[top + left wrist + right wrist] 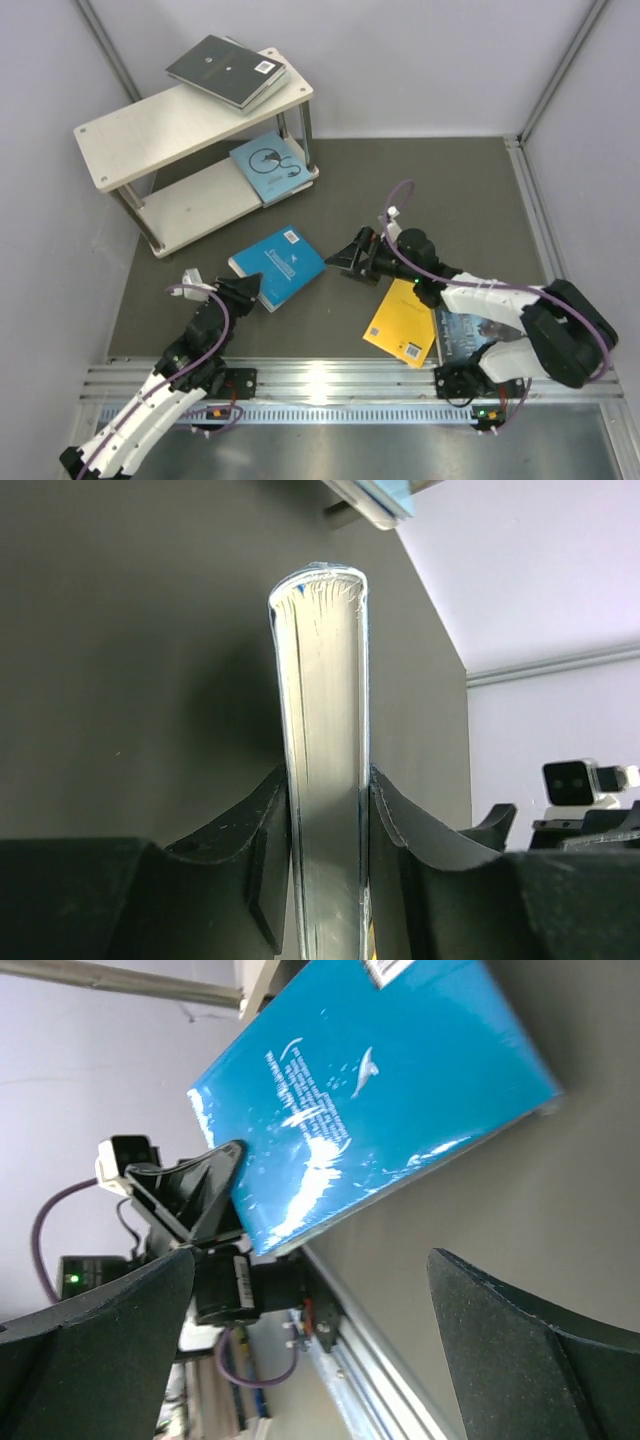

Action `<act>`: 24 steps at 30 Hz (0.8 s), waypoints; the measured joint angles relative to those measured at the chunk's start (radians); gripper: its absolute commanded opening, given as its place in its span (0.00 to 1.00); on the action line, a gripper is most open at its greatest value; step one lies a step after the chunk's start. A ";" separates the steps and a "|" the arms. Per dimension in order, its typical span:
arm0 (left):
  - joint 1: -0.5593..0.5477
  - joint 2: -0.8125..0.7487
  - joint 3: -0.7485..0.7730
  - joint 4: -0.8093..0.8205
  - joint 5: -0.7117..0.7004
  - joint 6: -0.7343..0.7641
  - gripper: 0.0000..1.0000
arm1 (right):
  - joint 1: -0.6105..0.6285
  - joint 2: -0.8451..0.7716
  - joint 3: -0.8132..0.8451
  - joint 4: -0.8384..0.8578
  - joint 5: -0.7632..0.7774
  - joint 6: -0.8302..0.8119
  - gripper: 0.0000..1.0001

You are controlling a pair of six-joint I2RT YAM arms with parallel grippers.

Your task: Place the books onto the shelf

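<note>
A: Where do we log the bright blue book (278, 264)?

B: Held above the dark worktop (400, 190), in front of the shelf (150, 130) and apart from it. The middle of its near left edge sits inside the left hand (245, 290).

A: Do we call that a grip?

B: We do. From the left wrist we see the pale page edge running up between the jaws, both pressed against the covers, narrowed to the book's thickness. The held edge is clear of the worktop.

A: And the right hand (350, 262)?

B: Jaws spread wide, nothing between them. It is raised just beside the book's right edge, pointing at it, not touching. Its own camera looks across the blue cover to the left hand on the far side.

A: What else do we note on the shelf?

B: Two dark books (225, 70) stacked flat at the right end of the top board, overhanging the back edge a little. A light blue book (270, 167) with a black swirl lies flat on the lower board, at its right end.

A: Other books on the worktop?

B: A yellow book (402, 322) flat near the front rail, under the right forearm. A dark blue book (470, 335) just beside it, partly hidden by the right arm.
</note>
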 measured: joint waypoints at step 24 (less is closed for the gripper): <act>-0.001 -0.002 0.001 -0.052 -0.091 -0.150 0.00 | 0.262 0.511 0.187 0.294 -0.008 0.334 1.00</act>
